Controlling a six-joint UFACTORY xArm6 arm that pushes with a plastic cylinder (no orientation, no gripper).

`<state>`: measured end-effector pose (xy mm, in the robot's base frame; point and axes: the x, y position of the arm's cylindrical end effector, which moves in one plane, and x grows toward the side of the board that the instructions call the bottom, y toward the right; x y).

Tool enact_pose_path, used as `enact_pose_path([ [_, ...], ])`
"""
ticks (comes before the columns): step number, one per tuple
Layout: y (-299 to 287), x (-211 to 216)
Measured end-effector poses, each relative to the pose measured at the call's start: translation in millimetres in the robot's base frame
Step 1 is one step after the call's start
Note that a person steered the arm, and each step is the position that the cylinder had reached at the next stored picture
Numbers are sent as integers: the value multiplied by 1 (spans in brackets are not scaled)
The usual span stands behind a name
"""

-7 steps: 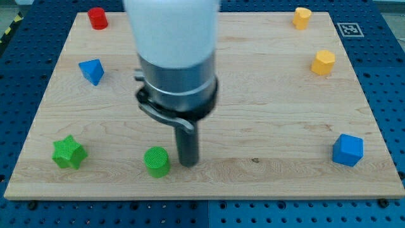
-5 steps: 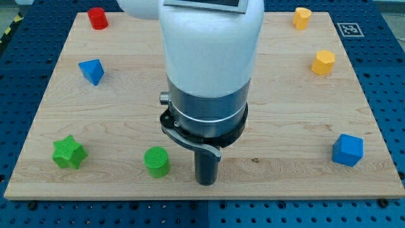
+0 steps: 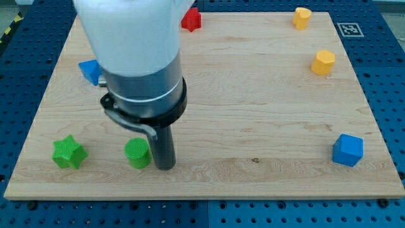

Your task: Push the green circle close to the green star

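The green circle point(image 3: 137, 154) stands near the board's bottom edge, left of centre. The green star point(image 3: 68, 152) lies to its left, about a hand's width away at the same height. My tip point(image 3: 164, 166) is down on the board right against the circle's right side. The arm's thick white and grey body rises above it and hides the upper left part of the board.
A blue block point(image 3: 88, 70) shows partly behind the arm at the left. A red block point(image 3: 191, 19) sits at the top edge. Two yellow blocks point(image 3: 302, 17) point(image 3: 324, 62) are at the top right. A blue cube point(image 3: 347, 150) is at the right. The wooden board point(image 3: 266, 114) lies on a blue perforated table.
My tip has swung left and a little up, onto the green circle's right side. The circle has slid left, closer to the green star. The arm now covers the upper left.
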<state>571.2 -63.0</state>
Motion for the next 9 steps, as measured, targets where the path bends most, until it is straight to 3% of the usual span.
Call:
enact_pose_path([
  [4, -75, -22],
  [5, -53, -70],
  [6, 31, -137],
  [7, 127, -161],
  [8, 223, -130],
  [9, 279, -86],
])
